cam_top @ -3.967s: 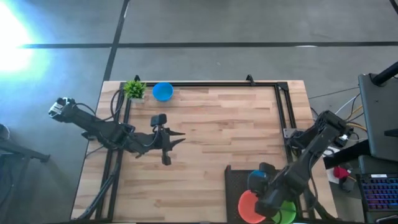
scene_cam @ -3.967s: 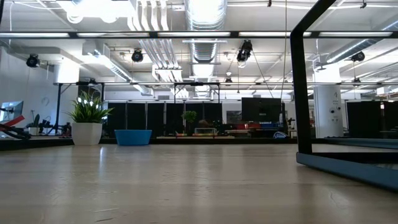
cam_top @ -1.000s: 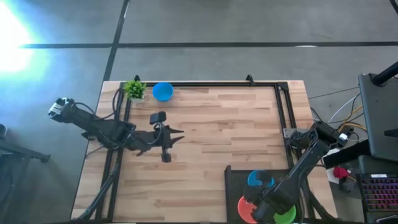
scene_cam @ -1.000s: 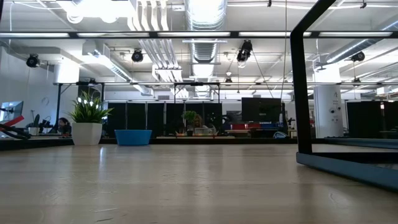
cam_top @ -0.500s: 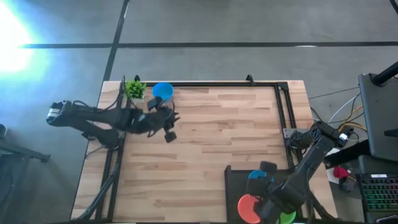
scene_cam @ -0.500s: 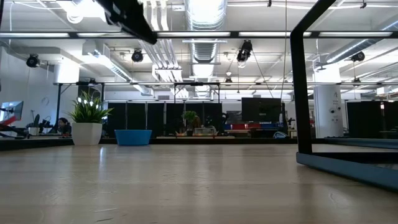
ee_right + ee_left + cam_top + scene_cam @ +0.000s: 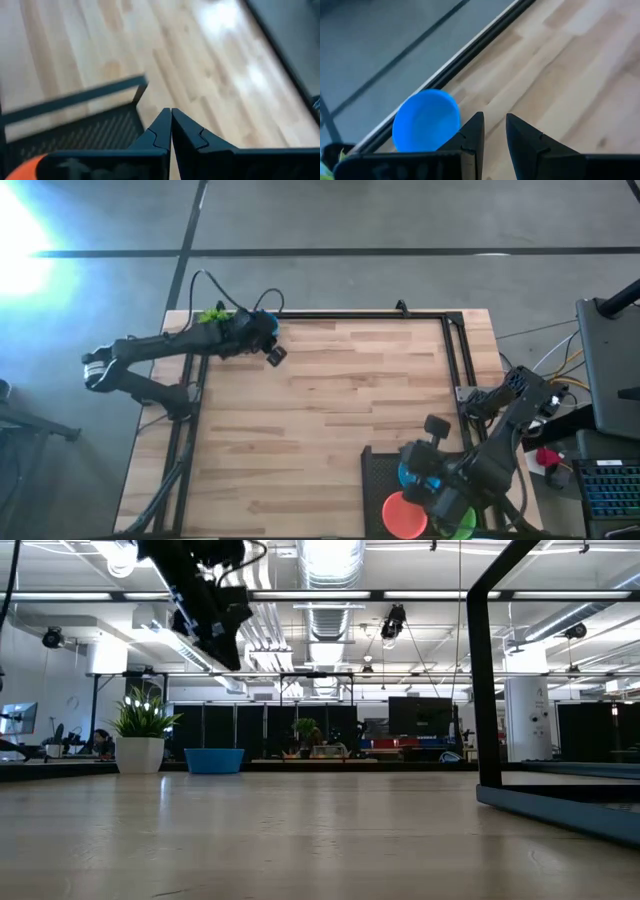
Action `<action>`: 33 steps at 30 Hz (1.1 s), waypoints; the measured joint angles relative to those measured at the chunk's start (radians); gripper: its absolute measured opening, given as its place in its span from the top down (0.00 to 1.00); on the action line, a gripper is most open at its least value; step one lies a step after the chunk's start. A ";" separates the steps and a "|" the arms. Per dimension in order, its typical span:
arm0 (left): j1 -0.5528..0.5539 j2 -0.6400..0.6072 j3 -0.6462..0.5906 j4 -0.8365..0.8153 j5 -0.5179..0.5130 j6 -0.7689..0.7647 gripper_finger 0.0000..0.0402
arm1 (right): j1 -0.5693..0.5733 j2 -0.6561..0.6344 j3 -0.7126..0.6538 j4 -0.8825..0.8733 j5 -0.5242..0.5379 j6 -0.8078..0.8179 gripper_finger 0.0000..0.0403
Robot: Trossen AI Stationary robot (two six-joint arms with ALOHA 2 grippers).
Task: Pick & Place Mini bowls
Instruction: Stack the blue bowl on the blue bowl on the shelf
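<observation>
Blue mini bowl (image 7: 262, 326) sits at the far left corner of the desk (image 7: 340, 410), just beside the small potted plant (image 7: 213, 316) and close to the black rail along the far edge. Left gripper (image 7: 272, 356) hangs above the desk just on the near right side of this bowl; jaws released, a narrow gap between them, nothing held. In the left wrist view the bowl (image 7: 426, 120) lies just off one jaw, not between the two.

Right gripper (image 7: 430, 427) is over the black tray (image 7: 380, 470) at the near right, jaws clenched, empty. In the tray: a blue bowl (image 7: 412, 476), an orange bowl (image 7: 405, 516), a green bowl (image 7: 462, 523).

Step in hand, as judged: reaching for the far blue bowl. To do it well: shift toward the bowl so one jaw comes inside the rim and one outside, descend straight, pinch the wall. Approach from the side away from the plant and rail. The light bowl may slide if nudged.
</observation>
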 joint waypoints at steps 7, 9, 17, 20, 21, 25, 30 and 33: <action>0.145 0.083 0.000 -0.001 0.088 -0.006 0.81 | -0.026 -0.081 -0.001 0.001 0.121 0.003 0.98; 0.174 0.113 0.000 0.001 0.096 -0.006 0.81 | -0.033 -0.102 -0.002 0.001 0.135 0.003 0.98; 0.239 0.222 0.000 0.036 0.100 0.028 0.81 | -0.064 -0.160 -0.005 0.001 0.164 -0.024 0.98; 0.247 0.258 0.000 0.059 0.140 0.059 0.81 | -0.071 -0.166 -0.005 0.001 0.169 -0.028 0.98; 0.248 0.270 0.000 0.061 0.150 0.070 0.81 | -0.072 -0.167 -0.005 0.001 0.170 -0.032 0.98; 0.248 0.305 0.000 0.095 0.161 0.107 0.81 | -0.073 -0.167 -0.006 0.001 0.175 -0.048 0.98; 0.250 0.345 0.000 0.132 0.160 0.111 0.81 | -0.073 -0.167 -0.006 0.001 0.178 -0.054 0.98; 0.255 0.368 0.000 0.143 0.161 0.112 0.81 | -0.073 -0.167 -0.006 0.001 0.178 -0.054 0.98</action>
